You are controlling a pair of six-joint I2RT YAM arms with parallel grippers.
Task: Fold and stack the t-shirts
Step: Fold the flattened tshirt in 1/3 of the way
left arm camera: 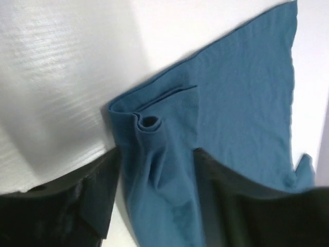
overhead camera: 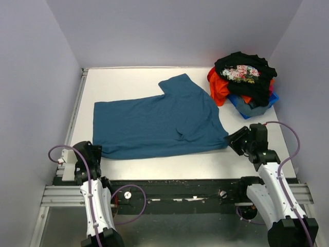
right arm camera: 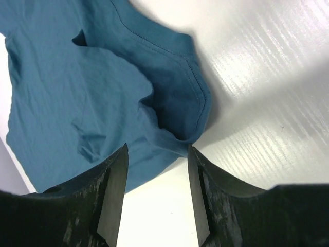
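1. The teal-blue t-shirt (overhead camera: 154,123) is lying flat across the middle of the table (overhead camera: 128,77), with one sleeve pointing toward the far edge.
2. The left claw (overhead camera: 94,151) is straddling its near-left corner, fingers apart with cloth between them.
3. The right claw (overhead camera: 234,139) is waiting spread apart at its near-right corner.
4. The black floral t-shirt (overhead camera: 241,69) is topping the orange-red t-shirt (overhead camera: 218,87) in the bright blue bin in the far-right corner.

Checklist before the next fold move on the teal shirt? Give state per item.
1. Corner of teal shirt inside left end effector: ok.
2. Grip by left end effector: not ok, jaws apart.
3. Corner inside right end effector: ok, edge only; jaws open.
4. Cloth flat at corners: not ok, curled and creased.
5. Clearance from pile of other shirts: cannot tell, edges look close.
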